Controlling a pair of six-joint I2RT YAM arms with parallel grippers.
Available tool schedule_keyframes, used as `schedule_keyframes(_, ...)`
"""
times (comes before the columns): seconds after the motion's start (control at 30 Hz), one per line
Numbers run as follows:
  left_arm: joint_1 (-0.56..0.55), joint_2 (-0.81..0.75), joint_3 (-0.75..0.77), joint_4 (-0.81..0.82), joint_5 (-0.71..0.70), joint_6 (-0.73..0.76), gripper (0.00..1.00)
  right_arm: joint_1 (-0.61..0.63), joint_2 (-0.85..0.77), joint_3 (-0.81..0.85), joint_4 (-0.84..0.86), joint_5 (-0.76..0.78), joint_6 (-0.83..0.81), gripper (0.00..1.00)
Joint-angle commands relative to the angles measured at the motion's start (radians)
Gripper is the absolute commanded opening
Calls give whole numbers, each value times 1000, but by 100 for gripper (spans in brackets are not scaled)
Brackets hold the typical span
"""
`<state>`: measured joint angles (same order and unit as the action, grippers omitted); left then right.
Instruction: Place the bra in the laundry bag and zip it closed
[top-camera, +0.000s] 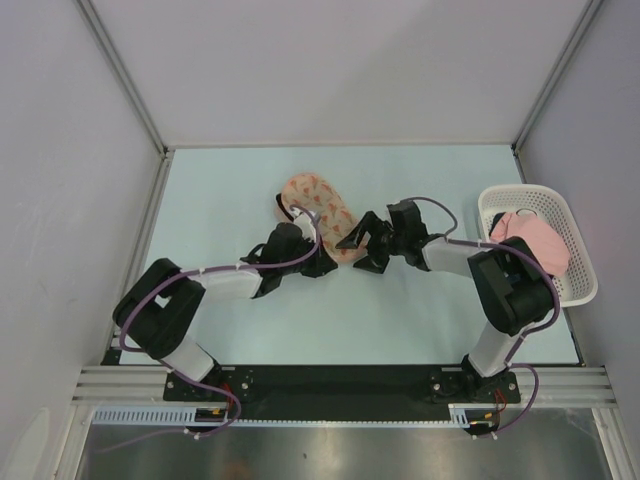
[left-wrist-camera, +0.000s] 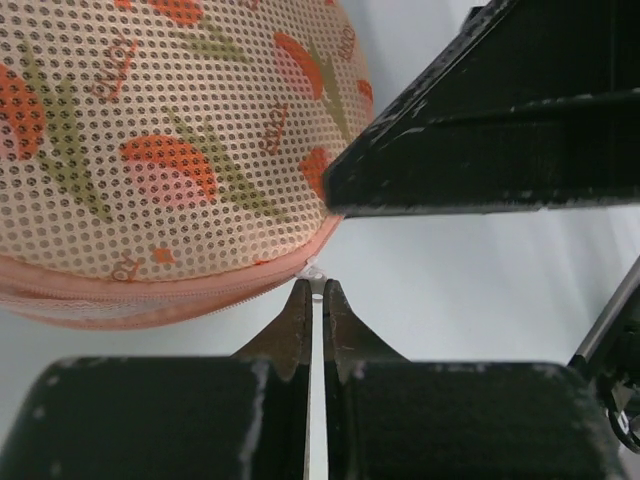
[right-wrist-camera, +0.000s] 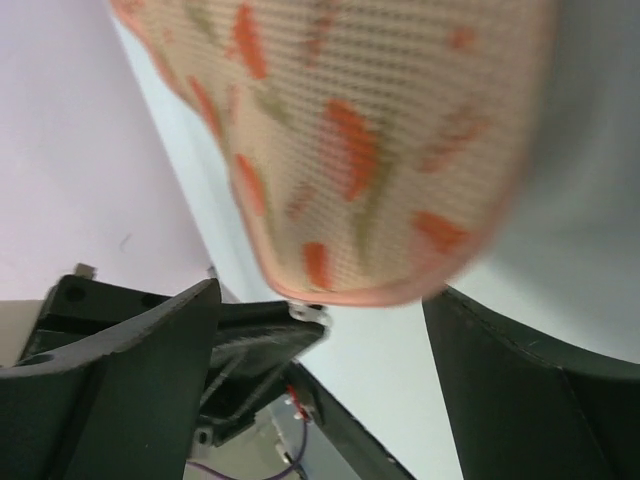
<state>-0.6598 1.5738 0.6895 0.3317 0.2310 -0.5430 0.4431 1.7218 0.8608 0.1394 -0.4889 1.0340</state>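
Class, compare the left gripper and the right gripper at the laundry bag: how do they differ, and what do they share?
The left gripper is shut on the zip pull; the right gripper is open, fingers wide apart at the near end of the laundry bag. The left gripper reaches in from the left, the right gripper from the right. Both work at that same end.

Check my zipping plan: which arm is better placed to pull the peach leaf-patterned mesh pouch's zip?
Left. The left gripper is shut on the small zip pull at the peach mesh pouch's rim; the right gripper is open, straddling its end.
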Motion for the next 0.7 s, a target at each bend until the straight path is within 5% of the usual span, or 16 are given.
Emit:
schedule_keyframes(0.0, -30, -6, 24, 56, 21, -31, 0, 55, 22, 6, 213, 36, 144, 86)
schedule_keyframes(0.13, -43, -3, 22, 21, -24, -25, 0, 57, 62, 6, 253, 27, 208, 68)
schedule_keyframes(0.27, -37, 12, 53, -82, -119, -18, 0, 34, 61, -9, 255, 15, 216, 23)
schedule_keyframes(0.33, -26, 14, 48, -85, -130, -20, 0, 14, 74, -8, 270, -10, 216, 22)
schedule_keyframes(0.47, 14, 15, 59, -152, -192, -17, 0, -20, 84, 0, 250, -57, 180, 0)
schedule_keyframes(0.67, 115, -18, 29, -281, -318, -29, 0, -107, 104, 18, 209, -173, 109, 0)
